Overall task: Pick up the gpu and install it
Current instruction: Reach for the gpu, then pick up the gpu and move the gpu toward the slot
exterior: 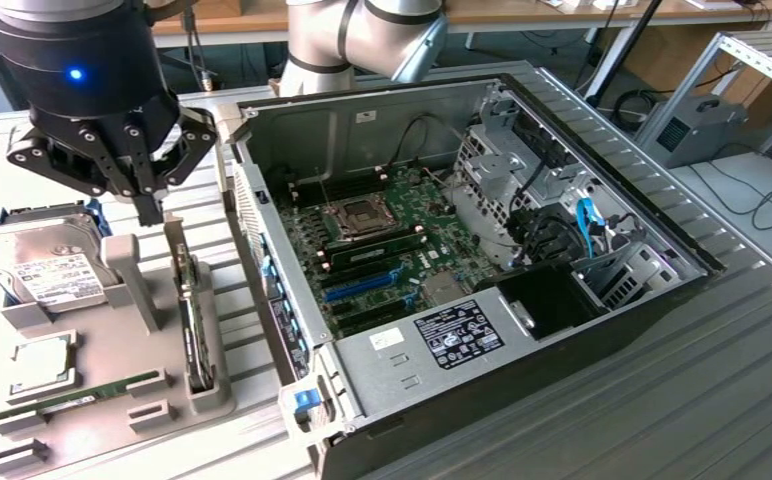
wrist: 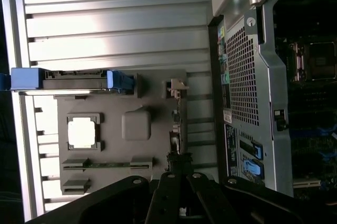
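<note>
The gpu [exterior: 195, 320] stands on edge in a slot along the holder's [exterior: 113, 350] side at the exterior view's right, just beside the open case [exterior: 346, 130]. The gripper [exterior: 149, 205] hangs just above the card's far end, fingers pressed together on nothing. A hard drive [exterior: 39, 265] sits at the holder's far left

Ribbed metal table [exterior: 680, 400], wooden desk [exterior: 239, 15]
</note>
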Available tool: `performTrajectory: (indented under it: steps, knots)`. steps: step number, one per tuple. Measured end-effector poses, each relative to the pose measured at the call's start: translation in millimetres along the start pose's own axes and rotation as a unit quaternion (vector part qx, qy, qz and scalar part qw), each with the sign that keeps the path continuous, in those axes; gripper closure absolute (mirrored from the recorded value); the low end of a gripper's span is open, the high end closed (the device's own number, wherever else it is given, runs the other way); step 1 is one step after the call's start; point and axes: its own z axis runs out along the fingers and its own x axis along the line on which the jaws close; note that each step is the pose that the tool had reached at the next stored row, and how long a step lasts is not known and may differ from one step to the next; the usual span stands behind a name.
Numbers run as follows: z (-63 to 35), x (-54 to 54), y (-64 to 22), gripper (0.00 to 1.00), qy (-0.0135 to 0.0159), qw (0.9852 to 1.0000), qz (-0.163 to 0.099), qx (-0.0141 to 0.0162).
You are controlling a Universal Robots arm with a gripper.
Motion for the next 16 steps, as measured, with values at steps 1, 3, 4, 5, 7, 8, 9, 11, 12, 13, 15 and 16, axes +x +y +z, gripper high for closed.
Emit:
performTrajectory:
  steps: [1,3,4,5,7,8,9,11,12,13,15,16]
  knots:
    - [0.0,-0.2,-0.5,0.89,0.0001,1.0,0.0,0.0001]
    - [2.2,-4.7,-13.7,0.89,0.0,1.0,0.0,0.0002]
    - [4.0,-12.6,-24.6,0.89,0.0,1.0,0.0,0.0005]
    - [4.4,-14.2,-32.7,0.89,0.0,1.0,0.0,0.0005]
    - [4.7,-15.3,-44.3,0.89,0.0,1.0,0.0,0.0005]
    - [4.7,-15.6,-49.6,0.89,0.0,1.0,0.0,0.0005]
    - [4.7,-15.7,-49.7,0.89,0.0,1.0,0.0,0.0005]
    - [4.7,-15.7,-49.7,0.89,0.0,1.0,0.0,0.0005]
    - [4.7,-15.7,-49.7,0.83,0.0,1.0,0.0,0.0005]
    - [4.7,-15.7,-49.7,0.58,0.0,1.0,0.0,0.0005]
    - [11.2,-15.0,-50.1,0.58,-0.0001,1.0,0.0,0.001]
    - [19.8,-14.8,-50.4,0.58,-0.0001,1.0,0.0,0.0009]
